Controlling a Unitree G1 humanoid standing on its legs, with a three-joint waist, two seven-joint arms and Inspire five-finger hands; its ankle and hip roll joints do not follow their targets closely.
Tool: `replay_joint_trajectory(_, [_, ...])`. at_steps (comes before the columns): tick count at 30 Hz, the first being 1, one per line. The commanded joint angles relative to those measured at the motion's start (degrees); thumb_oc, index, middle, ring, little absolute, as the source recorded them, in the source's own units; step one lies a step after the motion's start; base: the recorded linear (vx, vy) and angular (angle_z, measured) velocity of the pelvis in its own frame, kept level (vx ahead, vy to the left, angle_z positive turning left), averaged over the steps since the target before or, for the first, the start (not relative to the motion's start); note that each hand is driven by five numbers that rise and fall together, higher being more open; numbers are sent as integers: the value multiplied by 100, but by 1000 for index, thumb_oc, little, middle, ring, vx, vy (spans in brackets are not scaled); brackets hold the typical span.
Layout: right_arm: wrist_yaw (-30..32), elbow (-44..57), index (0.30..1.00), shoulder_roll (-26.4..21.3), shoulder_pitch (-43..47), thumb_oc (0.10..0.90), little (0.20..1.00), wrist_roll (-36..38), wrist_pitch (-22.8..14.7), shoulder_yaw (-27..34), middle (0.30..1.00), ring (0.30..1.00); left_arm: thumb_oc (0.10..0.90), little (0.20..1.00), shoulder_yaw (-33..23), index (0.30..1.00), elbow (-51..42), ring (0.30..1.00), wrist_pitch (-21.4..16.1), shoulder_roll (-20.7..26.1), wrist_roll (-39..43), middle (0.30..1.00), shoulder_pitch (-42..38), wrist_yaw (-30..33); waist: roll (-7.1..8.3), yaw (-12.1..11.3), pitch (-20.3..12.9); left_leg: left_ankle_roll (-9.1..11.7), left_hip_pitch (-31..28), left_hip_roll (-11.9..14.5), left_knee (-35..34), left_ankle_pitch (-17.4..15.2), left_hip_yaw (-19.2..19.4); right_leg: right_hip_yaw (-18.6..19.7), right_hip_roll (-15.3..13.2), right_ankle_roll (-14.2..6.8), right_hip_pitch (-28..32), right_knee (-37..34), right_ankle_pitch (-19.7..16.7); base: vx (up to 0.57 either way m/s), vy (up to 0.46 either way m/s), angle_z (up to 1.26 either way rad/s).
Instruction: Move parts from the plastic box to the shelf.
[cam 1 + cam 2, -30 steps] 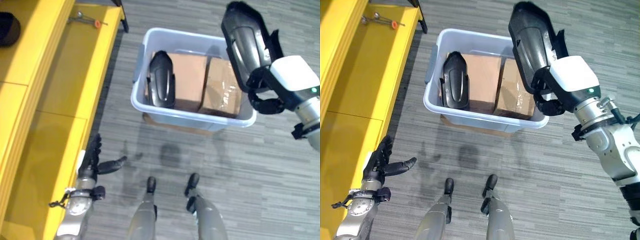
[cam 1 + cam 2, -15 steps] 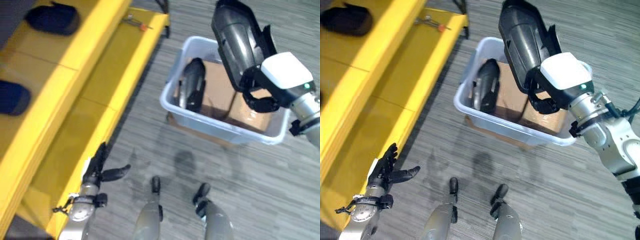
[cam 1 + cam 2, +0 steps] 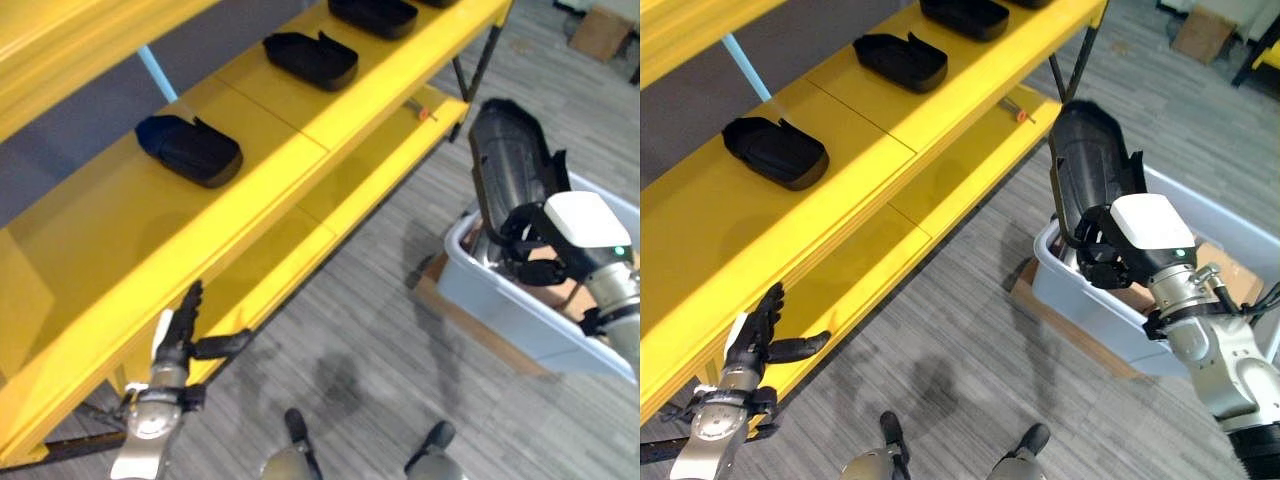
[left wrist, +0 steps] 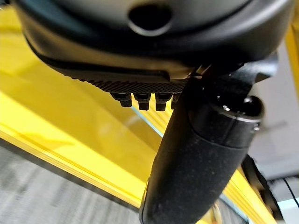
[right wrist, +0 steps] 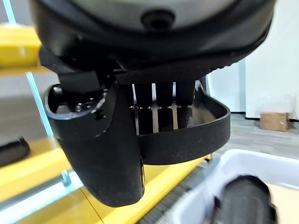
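My right hand (image 3: 545, 240) is shut on a long black moulded part (image 3: 508, 160), held upright above the near corner of the pale plastic box (image 3: 515, 312). In the right wrist view its fingers (image 5: 163, 105) curl over the part's rim (image 5: 196, 137), and another black part (image 5: 244, 201) lies in the box below. The yellow shelf (image 3: 120, 230) runs along the left; four black parts (image 3: 190, 150), (image 3: 312, 60), (image 3: 375, 14) lie on its upper level. My left hand (image 3: 187, 338) hangs open beside the shelf's lower level, holding nothing.
Brown cardboard (image 3: 465, 322) sticks out under the plastic box. A small tool with an orange handle (image 3: 422, 111) lies on the lower shelf level (image 3: 380, 165). A cardboard box (image 3: 600, 30) sits on the floor at the far right. Grey floor lies between shelf and box.
The camera has swung left and up towards the shelf, bringing its upper level with the black parts into view. My right hand still holds the part by the box.
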State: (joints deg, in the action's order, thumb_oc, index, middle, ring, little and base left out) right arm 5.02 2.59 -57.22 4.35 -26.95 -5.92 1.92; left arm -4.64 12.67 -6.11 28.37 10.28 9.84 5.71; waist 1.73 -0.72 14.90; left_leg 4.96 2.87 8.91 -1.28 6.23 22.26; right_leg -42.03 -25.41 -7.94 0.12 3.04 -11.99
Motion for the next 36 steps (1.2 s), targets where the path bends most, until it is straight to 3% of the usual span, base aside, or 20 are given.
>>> replay_joint_trajectory(1, [348,399,300,-213,705,400,300,-68,-64,614,300,300,900,1000,-237,1000,-334,1000,-316,233,-292,1000,-98,66,250,-152,-458,18,-93,160,356,-663,-134,73,-183,-706,-103,6,-412,38,103,18])
replay_joint_trajectory(9, [263,345,300,53,913,400,300,-140,-28,376,300,300,900,1000,-516,1000,-248,1000,-282,291,-415,1000,56,156,488,-462,-536,-184,25,-112,626,-974,-391,-121,-343,-706,176,47,-705,53,121,17])
replay_joint_trajectory(13, [313,315,300,103,1035,400,300,-186,-6,315,300,300,900,1000,-606,1000,-230,1000,-287,307,-373,1000,49,218,531,-543,-467,-242,241,-184,989,-1157,-493,-171,-467,-706,236,97,-858,10,134,14])
replay_joint_trajectory(15, [352,301,300,201,1111,400,300,-252,43,283,300,300,900,1000,-620,1000,-241,1000,-281,320,-361,1000,44,255,540,-624,-388,-369,380,-302,1239,-1330,-619,-177,-598,-706,284,226,-978,35,285,39])
replay_joint_trajectory(18, [348,278,300,296,1071,400,300,-305,69,263,300,300,900,1000,-590,1000,-308,1000,-284,314,-395,1000,59,257,529,-630,-350,-483,361,-431,1218,-1413,-717,13,-693,-706,272,421,-1100,71,276,33])
replay_joint_trajectory(19, [314,232,300,357,990,400,300,-263,64,224,300,300,900,1000,-461,1000,-385,1000,-300,339,-392,1000,-32,263,491,-491,-353,-565,275,-531,979,-1363,-877,660,-560,-706,66,627,-1097,166,342,57])
replay_joint_trajectory(20, [290,257,300,386,793,400,300,-239,47,284,300,300,900,1000,-387,1000,-398,1000,-320,340,-385,1000,-102,279,430,-289,-381,-643,77,-635,600,-1251,-991,1615,-297,-706,-374,886,-898,260,481,116])
replay_joint_trajectory(21, [234,347,300,416,268,400,300,-110,-53,516,300,300,900,1000,-152,1000,-368,1000,-367,361,-367,1000,-392,280,356,224,-340,-748,-101,-769,270,-998,-1361,3199,686,-372,-986,1099,-136,176,317,109])
replay_joint_trajectory(22, [230,361,300,414,241,400,300,-107,-55,547,300,300,900,1000,-136,1000,-360,1000,-370,361,-367,1000,-407,282,355,201,-348,-741,-85,-762,259,-970,-1349,3207,692,-349,-1023,1117,-137,150,138,125])
replay_joint_trajectory(24, [215,422,300,420,-140,400,300,69,-160,812,300,300,900,1000,57,1000,-343,1000,-419,386,-427,1000,-651,237,321,585,-281,-728,-148,-824,339,-1051,-1691,4298,1206,-260,-1327,864,153,124,-29,129])
replay_joint_trajectory(25, [210,438,300,419,-173,400,300,75,-165,850,300,300,900,1000,76,1000,-333,1000,-423,385,-428,1000,-670,239,320,568,-284,-726,-122,-825,354,-1037,-1688,4302,1205,-253,-1345,858,133,108,-31,94])
replay_joint_trajectory(27, [307,514,300,544,-650,400,300,319,-273,1336,300,300,900,1000,342,1000,-199,1000,-448,371,-455,1000,-962,190,404,858,-203,-675,-199,-993,510,-1208,-2051,4791,1389,-322,-1541,195,223,225,-98,82])
replay_joint_trajectory(32, [314,639,300,713,-1055,400,300,388,-355,1766,300,300,900,1000,315,1000,-171,1000,-453,253,-477,1000,-787,182,479,882,-347,-615,-366,-1051,434,-1189,-2225,4383,1302,-387,-1205,141,184,154,-134,102])
replay_joint_trajectory(36, [308,663,300,727,-1105,400,300,501,-429,1858,300,300,900,1000,188,1000,-216,1000,-449,187,-410,1000,-524,127,408,828,-456,-541,-440,-966,315,-1107,-2265,4214,1394,-361,-1068,71,310,98,-162,-12])
